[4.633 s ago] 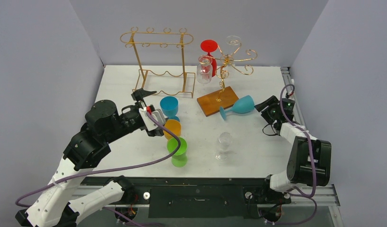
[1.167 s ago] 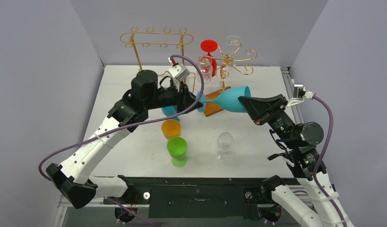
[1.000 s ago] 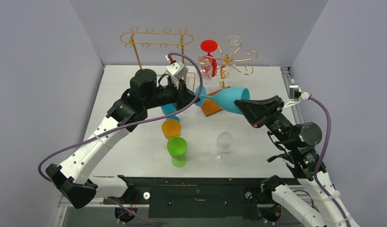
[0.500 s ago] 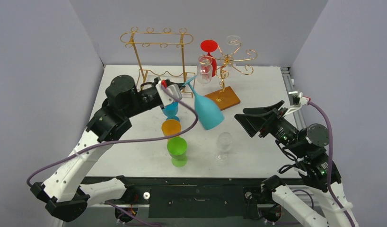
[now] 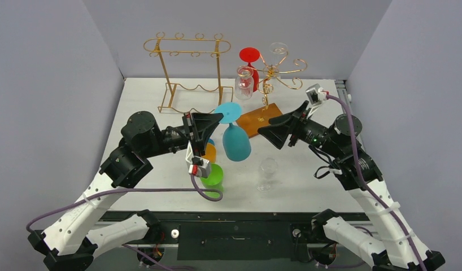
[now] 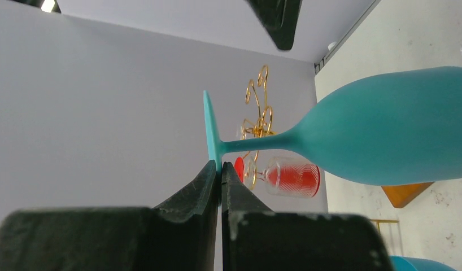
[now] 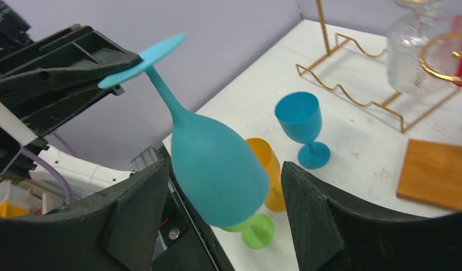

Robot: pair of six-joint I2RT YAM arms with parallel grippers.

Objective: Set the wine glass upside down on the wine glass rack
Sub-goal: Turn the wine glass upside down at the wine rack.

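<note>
Teal wine glass point(image 5: 235, 141) hangs bowl-down in mid-air over the middle of the table, left of and nearer than the gold rack point(image 5: 274, 70). Risk: your left gripper point(image 5: 219, 117) has it only by the thin edge of the foot, so the heavy bowl can swing or slide out and drop onto the orange cup point(image 5: 209, 151) and green cup point(image 5: 214, 176) below. A sideways nudge from the right gripper point(image 5: 265, 135) would do it. Left fingers point(image 6: 201, 186) are pinched nearly closed on the foot's rim. Right fingers point(image 7: 310, 197) are open just short of the bowl, to its right, gripping nothing.
</note>
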